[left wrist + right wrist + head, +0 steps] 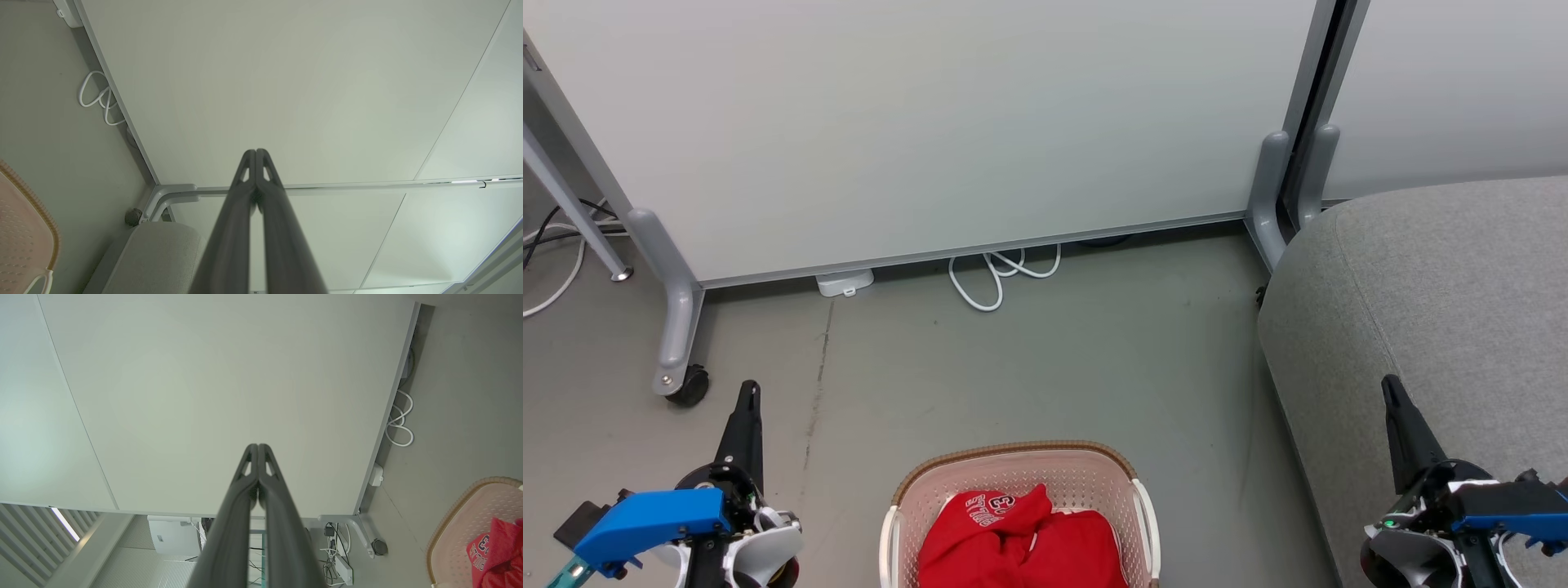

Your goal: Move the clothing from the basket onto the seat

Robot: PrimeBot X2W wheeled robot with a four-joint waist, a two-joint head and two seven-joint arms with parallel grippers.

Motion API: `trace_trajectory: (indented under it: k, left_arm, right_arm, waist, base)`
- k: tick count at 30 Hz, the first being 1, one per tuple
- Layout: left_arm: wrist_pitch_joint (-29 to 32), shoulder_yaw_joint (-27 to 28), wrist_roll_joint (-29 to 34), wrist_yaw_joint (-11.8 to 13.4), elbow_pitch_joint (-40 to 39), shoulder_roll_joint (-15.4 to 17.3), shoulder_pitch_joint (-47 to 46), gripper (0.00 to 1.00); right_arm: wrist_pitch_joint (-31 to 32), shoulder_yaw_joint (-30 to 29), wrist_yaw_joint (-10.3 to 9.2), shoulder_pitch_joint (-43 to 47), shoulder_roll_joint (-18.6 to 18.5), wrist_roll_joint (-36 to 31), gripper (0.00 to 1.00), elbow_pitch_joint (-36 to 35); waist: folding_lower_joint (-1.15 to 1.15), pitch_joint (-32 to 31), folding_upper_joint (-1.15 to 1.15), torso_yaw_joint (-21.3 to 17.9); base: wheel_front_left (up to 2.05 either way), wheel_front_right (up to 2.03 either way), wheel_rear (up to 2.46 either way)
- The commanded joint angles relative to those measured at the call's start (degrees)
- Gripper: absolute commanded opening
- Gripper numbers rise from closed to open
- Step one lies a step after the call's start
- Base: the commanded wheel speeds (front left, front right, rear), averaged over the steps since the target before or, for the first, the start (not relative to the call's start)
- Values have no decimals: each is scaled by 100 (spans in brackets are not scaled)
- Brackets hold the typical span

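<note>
Grey floor (1094, 351) holds the basket (1013, 451) of red clothing (1021, 539) near the seat (1445, 286); left gripper (749, 390) and right gripper (1388, 385) hang closed, empty

Your left gripper (749, 390) is sitting low on your left side. Its two long dark fingers (244, 179) are pressing flat together, with the tips touching. They are pointing up and forward and leaning a little toward the middle. Your right gripper (1388, 385) is sitting low on your right side and doing the same thing. Its fingers (270, 473) are squeezing tight, tip to tip, and leaning a little toward the middle too. The two grippers are resting well apart.
</note>
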Motion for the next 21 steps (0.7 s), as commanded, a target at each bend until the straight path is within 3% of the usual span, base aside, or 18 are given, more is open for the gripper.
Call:
trace_trajectory:
  k: [1,4,5,21]
  left_arm:
    - [14,2,-22,-13,-28,-7,-53,0]
    - [14,2,-22,-13,-28,-7,-53,0]
    - [-1,-1,1,0,0,0,0,100]
    - [-371,-249,345,1,120,-20,116,100]
  right_arm:
    - [14,-2,15,-61,-34,17,0,-16]
    - [14,-2,15,-61,-34,17,0,-16]
    - [-1,1,0,0,0,-1,100,-1]
    - [-364,295,0,100,33,-329,100,97]
  waist:
    - [0,0,0,0]
    - [0,0,0,0]
    - [0,0,0,0]
    - [0,2,0,2]
  base:
    - [0,0,0]
    - [0,0,0]
    - [0,0,0]
    - [0,0,0]
